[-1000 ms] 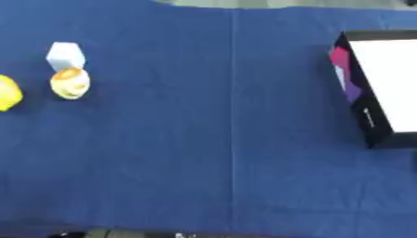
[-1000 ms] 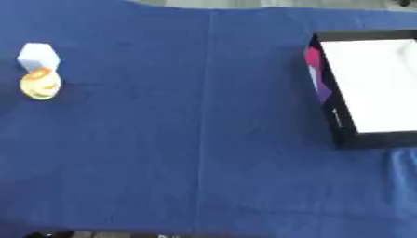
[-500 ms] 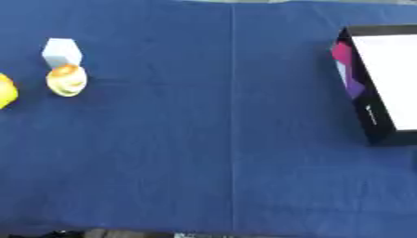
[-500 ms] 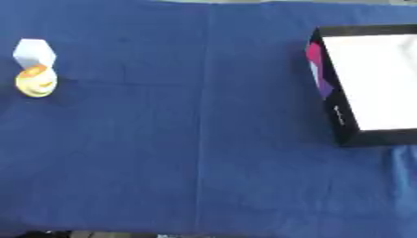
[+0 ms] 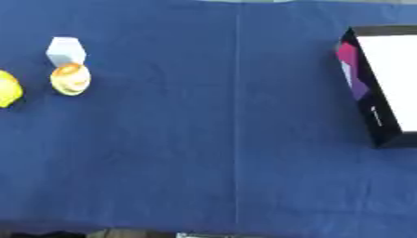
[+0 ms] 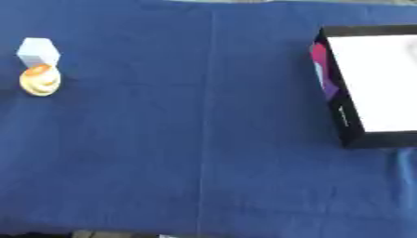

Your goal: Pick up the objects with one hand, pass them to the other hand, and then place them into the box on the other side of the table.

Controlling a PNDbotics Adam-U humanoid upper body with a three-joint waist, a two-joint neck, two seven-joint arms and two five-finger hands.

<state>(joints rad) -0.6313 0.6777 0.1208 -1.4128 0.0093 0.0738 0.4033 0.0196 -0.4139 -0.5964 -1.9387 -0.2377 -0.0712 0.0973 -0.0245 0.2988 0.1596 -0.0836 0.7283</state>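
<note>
Three small objects lie at the far left of the blue cloth: a white hexagonal block [image 5: 66, 50], a yellow and orange rounded object [image 5: 71, 79] just in front of it, and a yellow object [image 5: 8, 89] cut off by the left edge of the left eye view. A black box [image 6: 366, 86] with a white inside and a pink and purple side stands at the right. Neither of my hands shows in either view.
A blue cloth [image 5: 236, 139] covers the table, with a straight crease running front to back near the middle. The table's front edge shows along the bottom of both views.
The whole picture has shifted slightly between frames, so the camera has moved. The objects and the box keep their places on the cloth.
</note>
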